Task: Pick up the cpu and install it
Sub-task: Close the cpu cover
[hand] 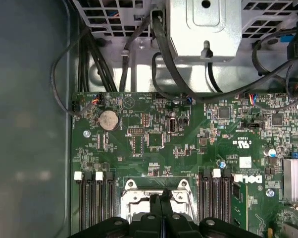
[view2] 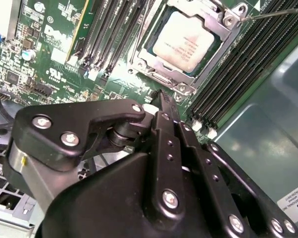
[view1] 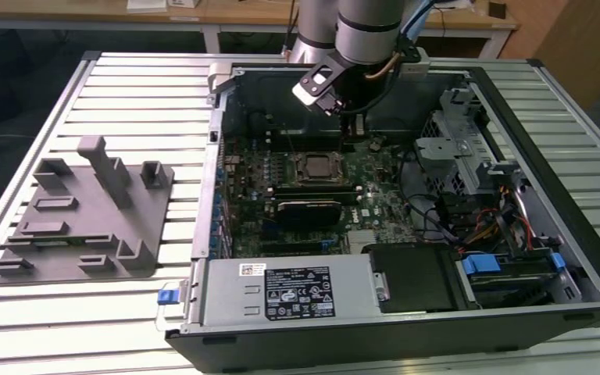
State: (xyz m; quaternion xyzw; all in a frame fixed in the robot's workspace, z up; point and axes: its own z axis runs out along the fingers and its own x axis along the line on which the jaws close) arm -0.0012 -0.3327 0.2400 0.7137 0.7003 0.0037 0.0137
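Second wrist view, cpu [view2: 184, 42] in socket [view2: 161, 80], beyond pincer [view2: 162, 99]

The cpu [view2: 184, 40], a flat square chip with a silvery-grey metal top, lies level inside the motherboard socket [view2: 161, 77], ringed by the socket's metal frame.

power supply [view1: 227, 301], exterior view: black rating label [view1: 300, 293] with white print and a white barcode sticker [view1: 253, 270], both too fine to read. motherboard [hand: 139, 124], first wrist view: white maker's logo [hand: 251, 178], certification mark [hand: 242, 144], small white sticker [hand: 245, 162]. cpu [view2: 186, 42], second wrist view: faint lines of engraving, illegible. white case label [view2: 295, 203] was partly seen.
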